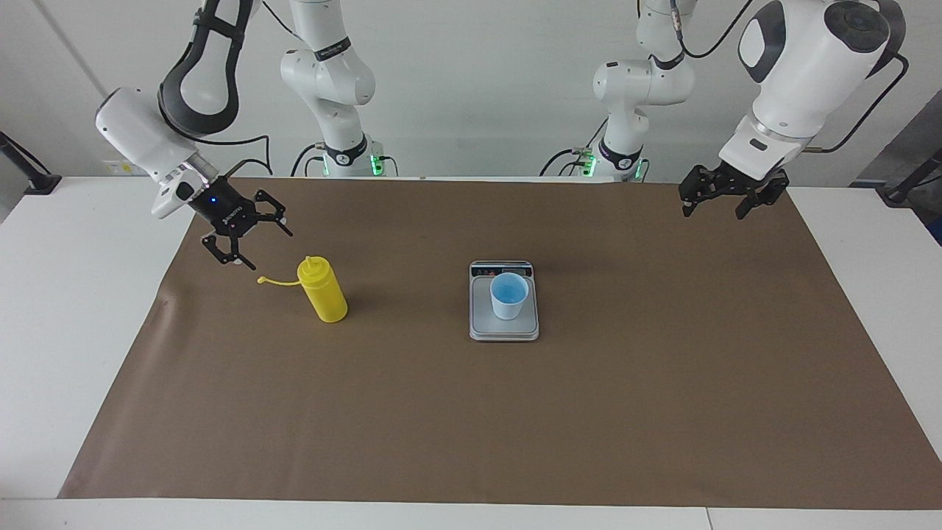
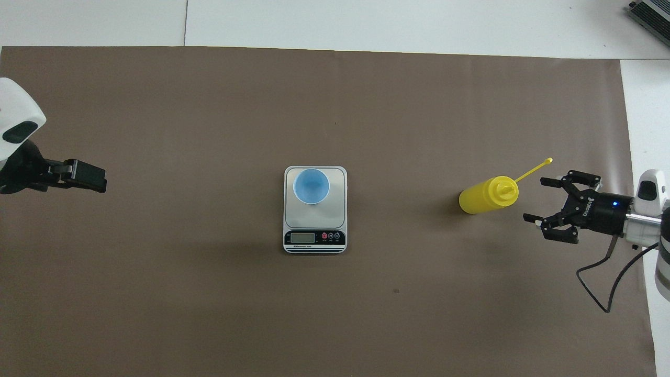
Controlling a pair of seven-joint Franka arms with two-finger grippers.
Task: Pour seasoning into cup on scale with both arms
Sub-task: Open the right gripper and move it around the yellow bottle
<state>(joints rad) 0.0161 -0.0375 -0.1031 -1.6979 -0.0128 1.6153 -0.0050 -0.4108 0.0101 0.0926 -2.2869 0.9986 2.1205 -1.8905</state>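
**Approach to the bottle: no grasp yet, nothing poured**

You will find the seasoning bottle standing upright on the brown mat. On the overhead view's clock it sits at 3 o'clock from the scale, well apart from it, toward the right arm's end of the surface. It is a bright yellow plastic cylinder with a pointed nozzle. Its thin cap strap trails out at about 2 o'clock.

The cup is small, light blue, tapered and without a handle. It stands on the scale's steel plate, at the 12 o'clock end, away from the dark display strip.

The right hand hangs over the mat at 3 o'clock from the bottle, fingers apart, aimed at it and not touching. The left hand waits, fingers apart, over the mat's edge at 9 o'clock from the scale.

Judgement: the reach for the bottle is in hand. Your next move calls for closing on the mid-body, clear of the strap. Soft plastic will likely yield, so grip gently.
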